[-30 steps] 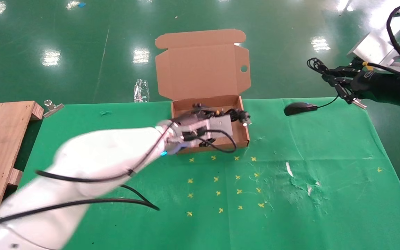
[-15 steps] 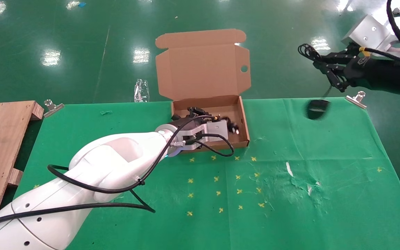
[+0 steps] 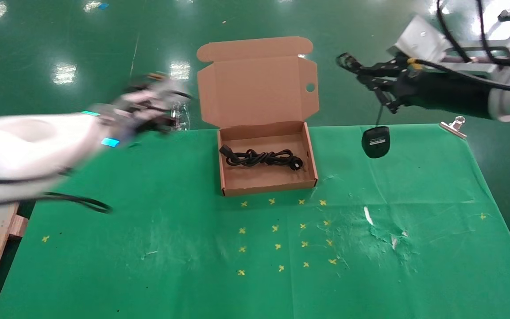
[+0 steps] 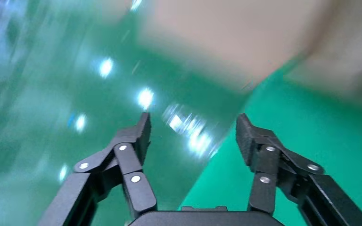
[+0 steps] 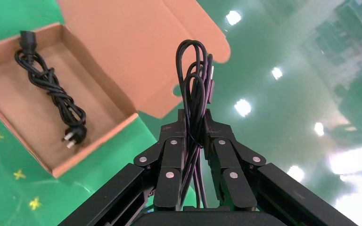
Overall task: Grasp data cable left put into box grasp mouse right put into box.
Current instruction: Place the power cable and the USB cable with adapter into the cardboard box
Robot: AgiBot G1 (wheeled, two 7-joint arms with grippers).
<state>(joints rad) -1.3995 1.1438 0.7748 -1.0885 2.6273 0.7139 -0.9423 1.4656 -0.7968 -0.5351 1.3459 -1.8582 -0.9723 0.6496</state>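
- Bundled thick black data cable (image 3: 261, 157) with pronged plug lies inside the shallow brown cardboard box (image 3: 267, 185), lid up; that half looks done.
- Your left gripper (image 4: 192, 136) is released, fingers spread with nothing between them, off to the left of the box beyond the green tabletop (image 3: 193, 248) edge.
- Your right gripper (image 5: 194, 141) is clenched on the looped thin black cord only, not on the body of the small black oval mouse (image 3: 375, 141).
- The mouse dangles from that cord, right of the box, underside label showing; probably just clear of the tabletop, hard to tell.
- Risk: it swings on the cord, so it can hit the box wall or lid tab, or land outside.
- Risk: the cord can slip through the fingers, dropping the mouse early.
- Risk: loose loops above the gripper may snag the lid.
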